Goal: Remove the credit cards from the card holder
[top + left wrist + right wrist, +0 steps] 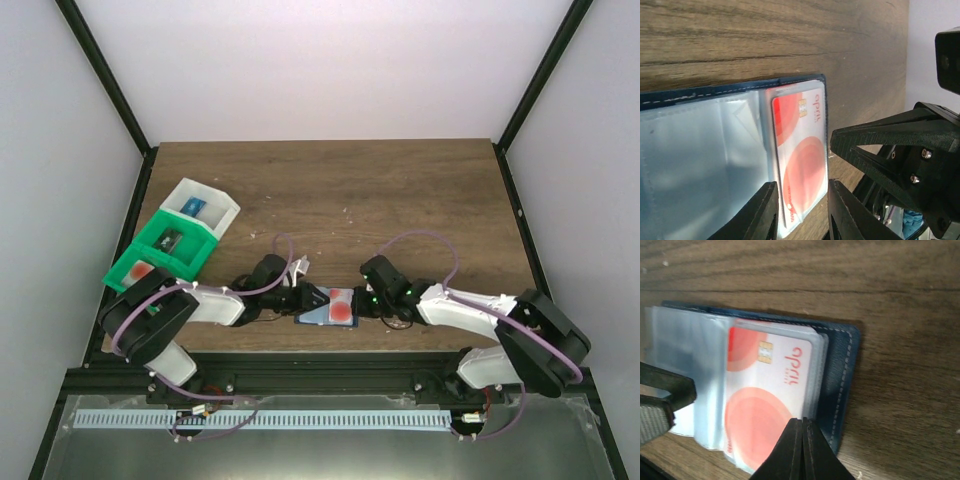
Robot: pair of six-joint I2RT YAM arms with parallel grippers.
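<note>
card holder (840, 370) lies open and flat on the wooden counter (400, 190), close to the front edge, between the two arms. its dark blue outside with pale stitching is underneath. the clear plastic sleeves (700, 160) are fanned on top.

one credit card (772, 390), pale with red-orange discs and a chip, sits inside a sleeve on the side toward the right arm. this is the only card we can make out in the holder.

right pincer (802, 422): clenched, fingers pressed together with no gap. the tip rests at the card's long edge, just where the sleeve meets the blue outside. we cannot tell whether the card's edge is nipped between the fingers.

left pincer (802, 212): fingers partly apart, with the near end of the card-bearing sleeve showing between them. in the right wrist view its fingers sit at the opposite side of the sleeves from the right pincer. we cannot tell if it grips the holder or only straddles it.

far left of the counter, well apart from the holder, a white bin (226, 215) and a green bin (195, 255) sit touching. the items inside are too small to name.
</note>
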